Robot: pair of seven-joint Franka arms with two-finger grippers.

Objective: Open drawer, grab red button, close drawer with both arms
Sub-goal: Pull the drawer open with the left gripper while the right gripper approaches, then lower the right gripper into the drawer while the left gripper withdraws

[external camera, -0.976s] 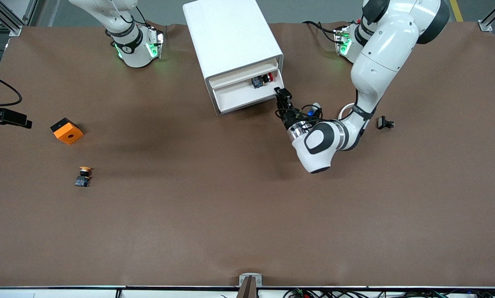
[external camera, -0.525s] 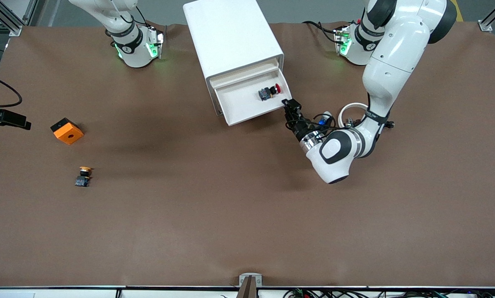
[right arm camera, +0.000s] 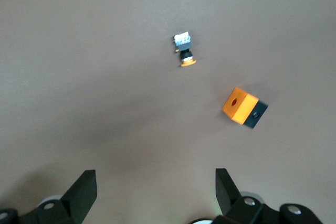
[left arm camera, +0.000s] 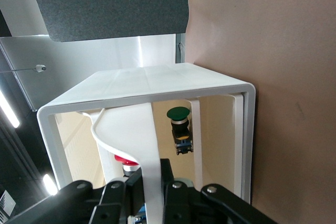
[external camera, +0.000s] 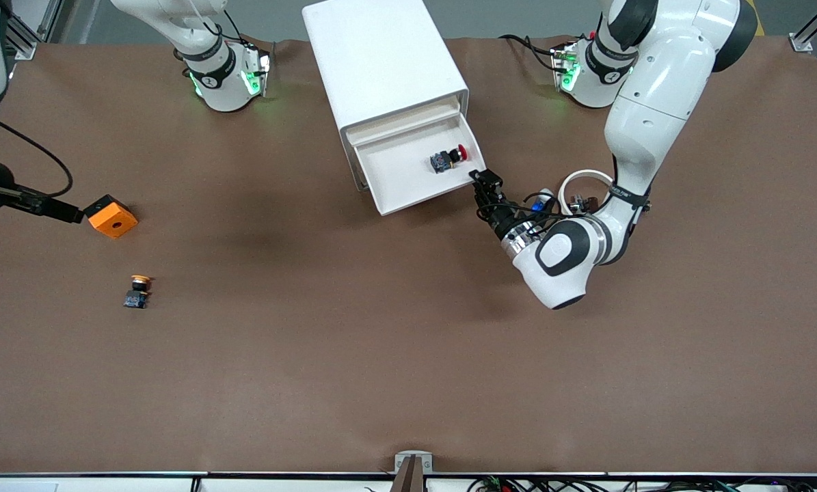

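The white cabinet [external camera: 381,55] stands between the arm bases. Its top drawer [external camera: 401,174] is pulled out toward the front camera. The red-capped button [external camera: 449,158] lies in the drawer, near the corner at the left arm's end. My left gripper [external camera: 485,180] is shut on that corner of the drawer's front; in the left wrist view [left arm camera: 151,178] the white front panel [left arm camera: 149,145] sits between the fingers and the red cap [left arm camera: 126,160] shows just past it. My right gripper [right arm camera: 155,182] is open and empty, high over the table above the orange cube [right arm camera: 241,106].
The orange cube [external camera: 111,216] and the orange-capped button [external camera: 137,290] lie toward the right arm's end of the table. A green-capped button [left arm camera: 178,127] sits in another compartment of the cabinet. A white ring [external camera: 582,183] lies by the left arm's wrist.
My left gripper has pulled the drawer farther out toward the front camera, carrying the red button with it. My right arm's hand has moved in over the orange cube.
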